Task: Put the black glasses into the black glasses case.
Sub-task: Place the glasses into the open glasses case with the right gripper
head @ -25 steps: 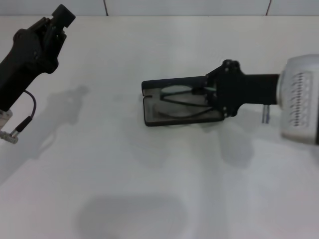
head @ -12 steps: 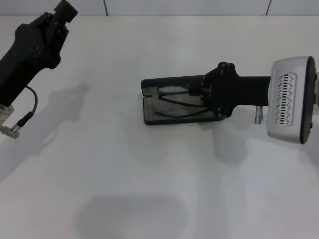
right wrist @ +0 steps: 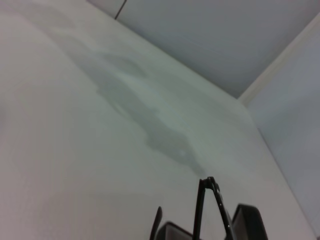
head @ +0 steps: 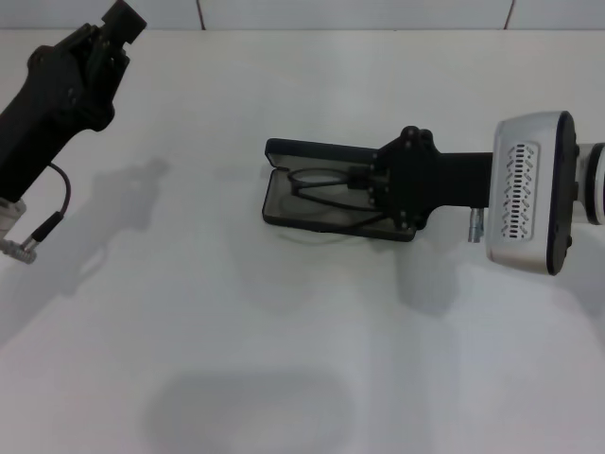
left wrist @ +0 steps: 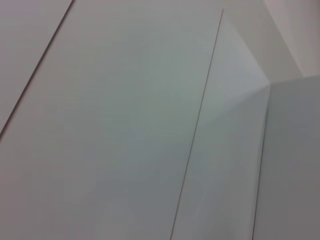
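The black glasses case [head: 282, 210] lies open near the middle of the white table, its lid edge toward the back. The black glasses [head: 317, 178] are held just over it, lenses at the left end and temple arms running right. My right gripper [head: 369, 186] reaches in from the right over the case's right end and is shut on the glasses there. In the right wrist view the thin temple arms [right wrist: 202, 210] and a corner of the case [right wrist: 248, 222] show at the bottom edge. My left gripper [head: 118, 26] is raised at the far left, away from the case.
The white table [head: 284, 359] is bare around the case. A cable with a plug [head: 38, 232] hangs from the left arm. A wall stands behind the table's far edge.
My right arm has moved left and rolled its wrist. The case has turned and shifted slightly left with the glasses held over it. The left arm has hardly moved.
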Motion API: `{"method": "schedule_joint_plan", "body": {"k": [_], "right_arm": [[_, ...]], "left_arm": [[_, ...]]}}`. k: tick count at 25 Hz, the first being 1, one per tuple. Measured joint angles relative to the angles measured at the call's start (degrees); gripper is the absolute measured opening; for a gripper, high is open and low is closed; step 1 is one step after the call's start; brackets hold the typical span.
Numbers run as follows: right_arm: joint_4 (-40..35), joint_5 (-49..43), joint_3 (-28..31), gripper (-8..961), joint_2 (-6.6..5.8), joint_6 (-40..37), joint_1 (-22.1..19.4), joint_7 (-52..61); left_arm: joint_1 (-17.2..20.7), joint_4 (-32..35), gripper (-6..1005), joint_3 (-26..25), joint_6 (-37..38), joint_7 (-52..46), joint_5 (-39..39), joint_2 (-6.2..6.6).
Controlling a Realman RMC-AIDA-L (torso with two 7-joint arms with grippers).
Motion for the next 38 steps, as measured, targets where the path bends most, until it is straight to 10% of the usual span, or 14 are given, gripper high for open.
{"method": "schedule_joint_plan", "body": {"k": [38], "right_arm": [[9.32,9.52,-2.2,110,0.0,6.11,5.16,3.45]], "left_arm": [[-0.13,-0.1,32,0.16,0.08,0.0,0.51,-0.43]]}}
